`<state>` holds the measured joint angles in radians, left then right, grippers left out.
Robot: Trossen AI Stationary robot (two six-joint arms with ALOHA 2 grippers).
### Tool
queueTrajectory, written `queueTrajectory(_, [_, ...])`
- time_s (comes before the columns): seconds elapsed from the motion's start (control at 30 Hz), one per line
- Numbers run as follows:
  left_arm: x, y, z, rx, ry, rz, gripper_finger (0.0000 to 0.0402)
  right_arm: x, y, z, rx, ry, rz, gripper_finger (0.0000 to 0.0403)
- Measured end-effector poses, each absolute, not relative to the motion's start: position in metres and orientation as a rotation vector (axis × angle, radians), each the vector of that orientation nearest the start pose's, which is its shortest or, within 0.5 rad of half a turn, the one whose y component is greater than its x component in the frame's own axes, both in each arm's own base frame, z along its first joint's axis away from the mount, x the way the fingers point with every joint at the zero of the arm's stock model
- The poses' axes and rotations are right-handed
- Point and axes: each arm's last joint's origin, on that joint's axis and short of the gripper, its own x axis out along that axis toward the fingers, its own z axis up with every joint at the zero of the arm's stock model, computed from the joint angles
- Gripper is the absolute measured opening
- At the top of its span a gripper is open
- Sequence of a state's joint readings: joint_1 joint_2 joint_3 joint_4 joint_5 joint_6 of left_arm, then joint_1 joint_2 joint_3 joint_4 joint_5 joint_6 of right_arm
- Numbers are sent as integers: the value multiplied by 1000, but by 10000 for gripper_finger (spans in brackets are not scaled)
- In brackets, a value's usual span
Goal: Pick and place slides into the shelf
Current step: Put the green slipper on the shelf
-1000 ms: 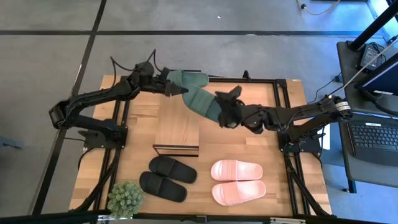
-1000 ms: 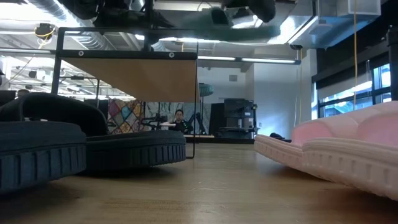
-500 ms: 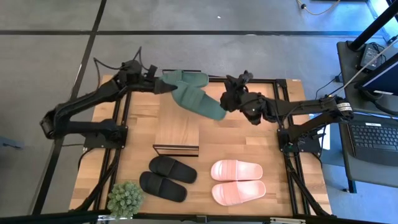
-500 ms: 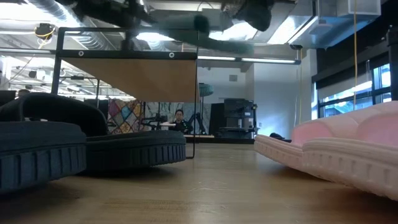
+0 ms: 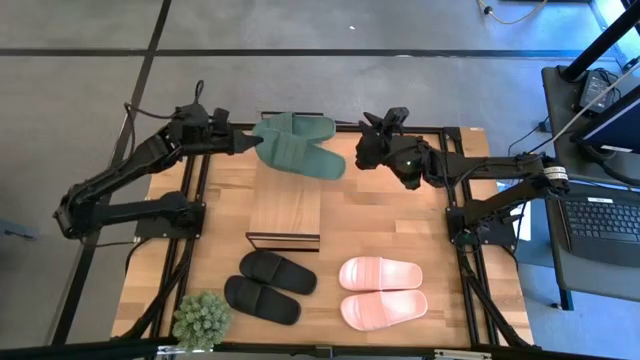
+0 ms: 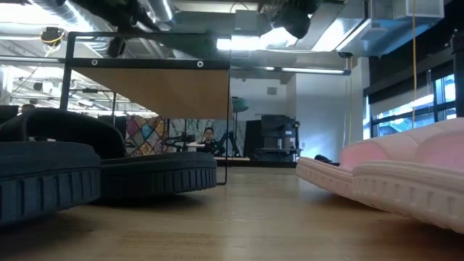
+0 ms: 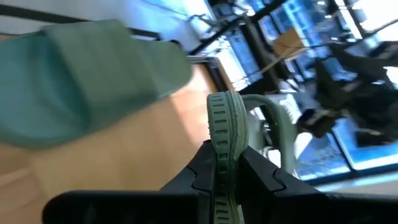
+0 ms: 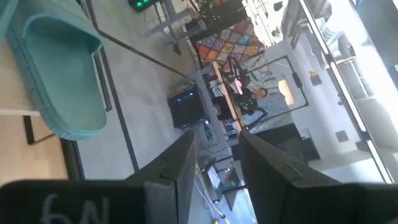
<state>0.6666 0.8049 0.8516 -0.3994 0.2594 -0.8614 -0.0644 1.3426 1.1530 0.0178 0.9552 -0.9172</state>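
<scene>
One dark green slide [image 5: 305, 158] hangs in the air over the far end of the shelf [image 5: 285, 210], held at its left end by my left gripper [image 5: 243, 141]. The left wrist view shows it edge-on [image 7: 221, 121]. The second green slide [image 5: 300, 125] lies flat on the shelf's far end and shows in both wrist views [image 7: 81, 81] [image 8: 59, 68]. My right gripper [image 5: 368, 150] hovers open to the right of the held slide, touching nothing, with its fingers apart [image 8: 214, 162]. In the low view the shelf's plank top [image 6: 152, 87] stands behind the black slides. My left gripper pinches the held green slide between its two fingers at the ridged sole edge [image 7: 219, 163], at the end nearest the table's left. The fingers come level from the table's left. The slide is lifted clear and sticks out toward the right, roughly flat.
A black pair [image 5: 268, 285] and a pale pink pair [image 5: 382, 292] lie near the table's near edge. A small potted plant [image 5: 200, 320] stands at the near left corner. Black frame rails run along the table's left, right and far sides.
My right gripper has let go of the green slide's right end and drawn back toward the table's far right. My left gripper has moved toward the table's left and far edge, carrying the slide with it from over the table's middle to above the shelf's far end.
</scene>
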Motion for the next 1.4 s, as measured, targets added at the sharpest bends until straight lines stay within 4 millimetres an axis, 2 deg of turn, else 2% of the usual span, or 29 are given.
queueTrajectory(0.3, [135,100,320,-1012,186,642,32,293,-53,358,-884,605,-853,125])
queueTrajectory(0.77, [135,100,281,-1137,296,736,35,294,-55,357,-887,593,-803,125])
queueTrajectory(1.03, [134,100,278,-1164,310,759,38,294,-55,357,-888,594,-802,125])
queueTrajectory(1.4, [134,100,278,-1164,308,758,94,294,-55,357,-890,595,-802,125])
